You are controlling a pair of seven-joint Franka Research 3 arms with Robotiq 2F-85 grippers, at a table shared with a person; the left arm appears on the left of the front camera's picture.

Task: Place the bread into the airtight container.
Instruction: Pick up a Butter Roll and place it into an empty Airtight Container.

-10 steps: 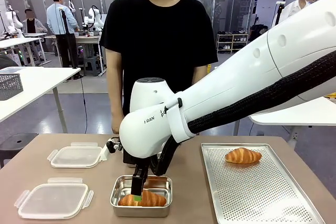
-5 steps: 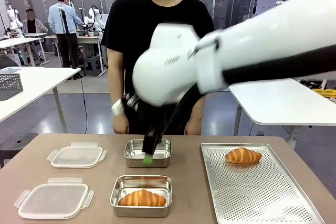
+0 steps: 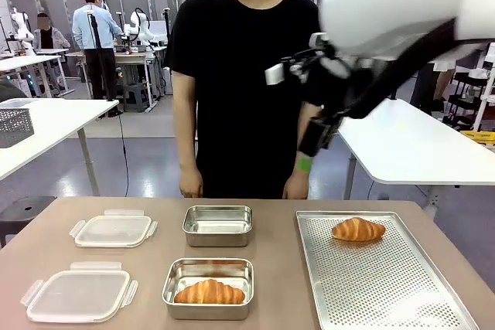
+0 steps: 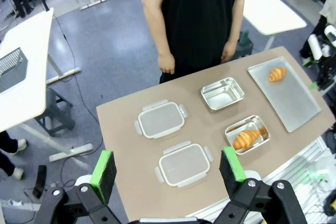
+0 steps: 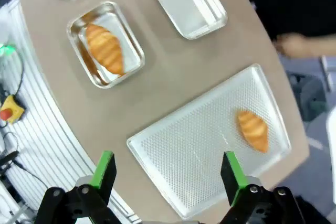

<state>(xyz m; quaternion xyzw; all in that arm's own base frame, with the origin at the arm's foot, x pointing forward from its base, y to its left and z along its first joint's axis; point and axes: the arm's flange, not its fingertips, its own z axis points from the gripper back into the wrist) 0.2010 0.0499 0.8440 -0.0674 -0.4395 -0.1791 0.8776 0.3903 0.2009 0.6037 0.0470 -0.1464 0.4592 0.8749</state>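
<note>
We've let go and lifted the right fingers (image 5: 165,169) high, wide open, empty; left fingers (image 4: 168,169) open too. One bread (image 3: 209,292) lies in the near container (image 3: 207,313); second bread (image 3: 357,229) waits on the right tray (image 3: 387,284).

golden croissant (image 3: 209,292) flat inside near, open steel container (image 3: 207,312)

Right arm (image 3: 402,5) blurred, partly beyond the top edge; person's face (image 5: 294,45) a blur
</note>
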